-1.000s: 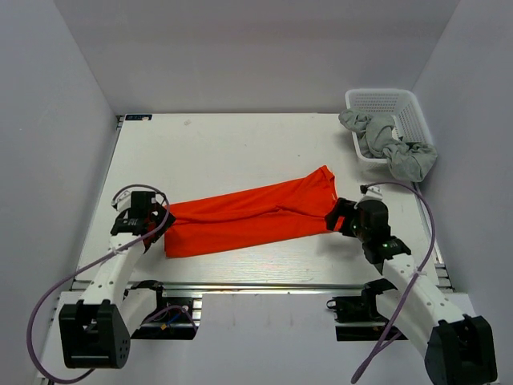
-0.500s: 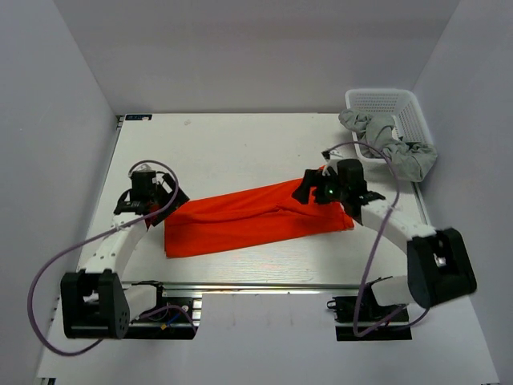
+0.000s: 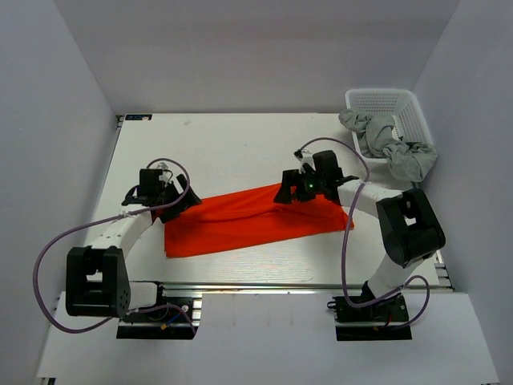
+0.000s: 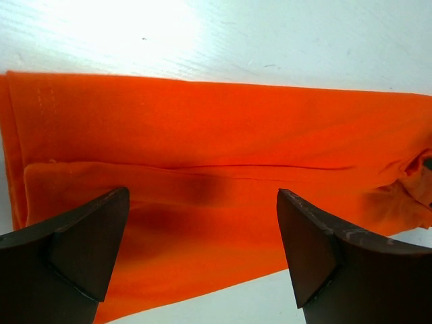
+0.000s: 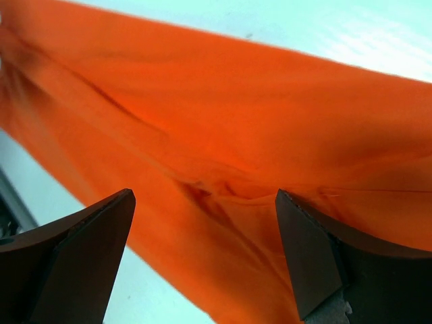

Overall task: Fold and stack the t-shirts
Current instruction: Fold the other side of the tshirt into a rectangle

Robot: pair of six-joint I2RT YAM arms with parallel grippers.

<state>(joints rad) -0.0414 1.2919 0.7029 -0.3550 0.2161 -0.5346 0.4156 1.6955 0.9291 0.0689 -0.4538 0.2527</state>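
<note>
Hovering your left hand (image 4: 202, 197) and right hand (image 5: 204, 197), both spread wide and empty, over the orange-red t-shirt (image 3: 248, 218) lying as a long strip on the tabletop (image 3: 224, 144), you're probably setting up the crosswise fold, so be pinching every layer squarely.

Orange t-shirt (image 3: 248, 220) folded lengthwise; grey t-shirts (image 3: 389, 144) crumpled.

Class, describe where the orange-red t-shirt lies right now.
In the top view, the orange-red t-shirt lies folded lengthwise across the middle of the table, left end effector over its left end, right end effector over its right part.
</note>
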